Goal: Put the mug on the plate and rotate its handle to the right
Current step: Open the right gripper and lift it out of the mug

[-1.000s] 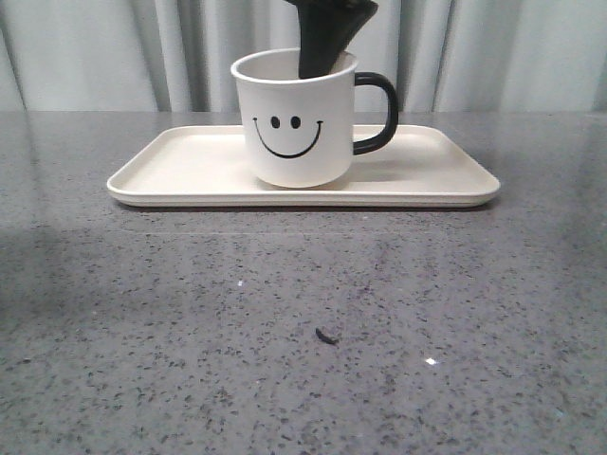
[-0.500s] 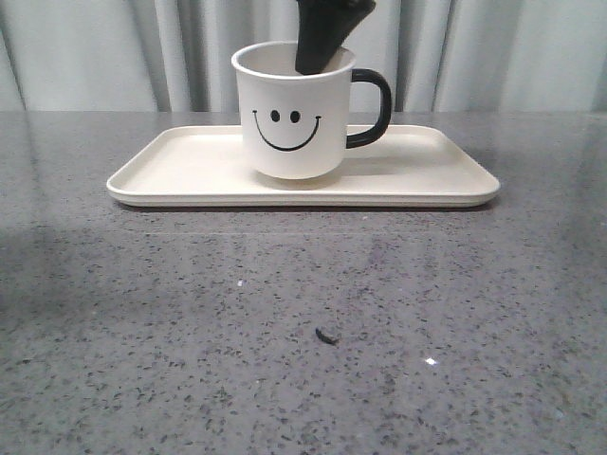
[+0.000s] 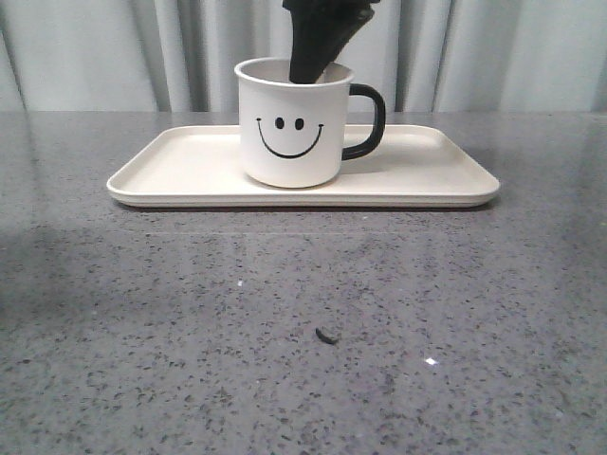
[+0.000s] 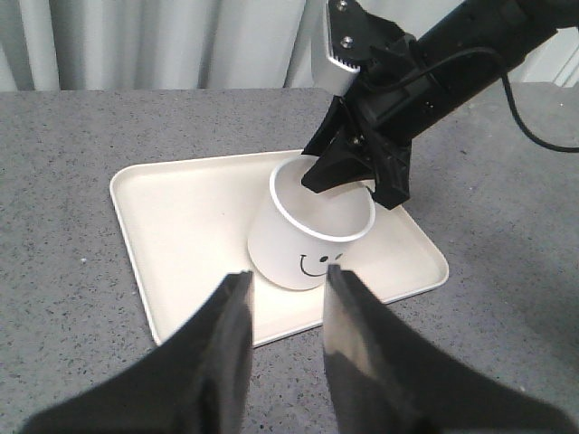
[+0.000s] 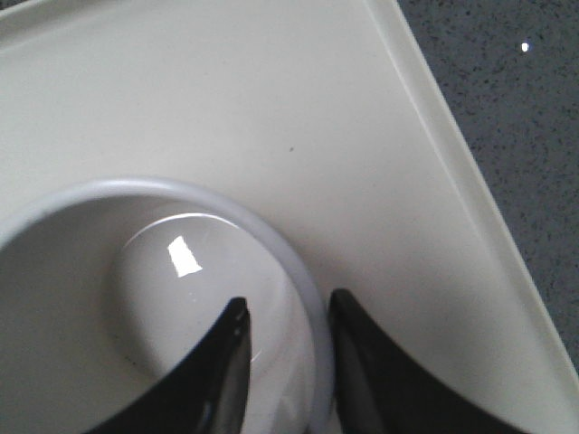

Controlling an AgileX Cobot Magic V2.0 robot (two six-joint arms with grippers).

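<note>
A white cylindrical mug with a black smiley face printed on its side stands upright on a large, flat, cream-coloured rectangular plate with rounded corners and a low raised rim. The plate lies on a speckled grey stone surface, in front of pale grey curtains. The smiley faces the front camera. The mug's glossy black C-shaped handle points to the right in the front view.

The right gripper, black, comes down from above and is open around the mug's rim: one finger sits inside the mug and the other outside, with the wall loose between them.

The left gripper hangs above the surface on the near side of the plate, well apart from the mug. Its two black fingers are parted and hold nothing.

A small dark speck lies on the surface in front of the plate.
</note>
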